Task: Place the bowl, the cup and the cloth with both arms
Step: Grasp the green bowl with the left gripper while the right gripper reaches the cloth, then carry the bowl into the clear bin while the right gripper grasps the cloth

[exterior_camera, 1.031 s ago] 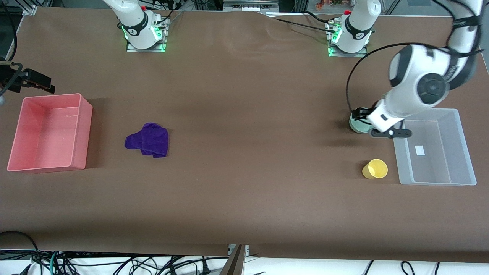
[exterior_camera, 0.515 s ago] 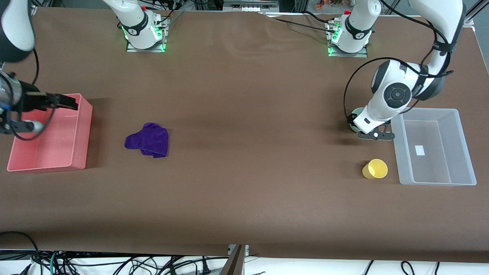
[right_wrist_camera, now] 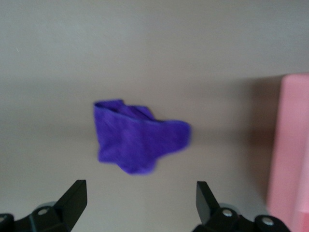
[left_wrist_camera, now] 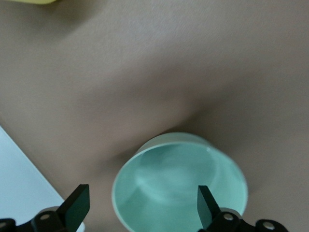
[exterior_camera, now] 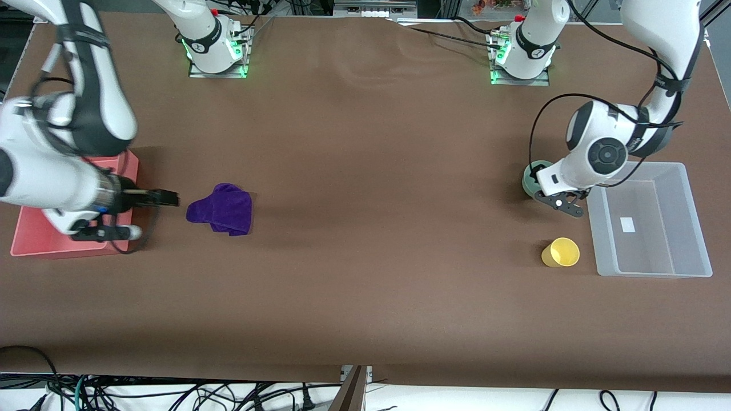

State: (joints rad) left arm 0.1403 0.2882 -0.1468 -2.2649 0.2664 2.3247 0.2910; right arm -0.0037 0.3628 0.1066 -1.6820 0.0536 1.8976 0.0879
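The mint-green bowl (exterior_camera: 530, 176) stands upright beside the clear bin. My left gripper (exterior_camera: 538, 181) is open just over it. In the left wrist view the bowl (left_wrist_camera: 178, 186) fills the lower frame, and the left gripper (left_wrist_camera: 142, 208) has one fingertip over the bowl's inside and one outside its rim. The yellow cup (exterior_camera: 561, 253) stands nearer the front camera than the bowl. The purple cloth (exterior_camera: 221, 209) lies crumpled toward the right arm's end of the table. My right gripper (exterior_camera: 164, 198) is open and empty, raised beside the cloth (right_wrist_camera: 137, 137), apart from it.
A pink bin (exterior_camera: 34, 242) sits at the right arm's end, partly under that arm, and shows in the right wrist view (right_wrist_camera: 294, 154). A clear plastic bin (exterior_camera: 685, 217) sits at the left arm's end next to the bowl and cup.
My right arm has swung from over the pink bin toward the cloth. My left gripper has turned and settled at the bowl's rim.
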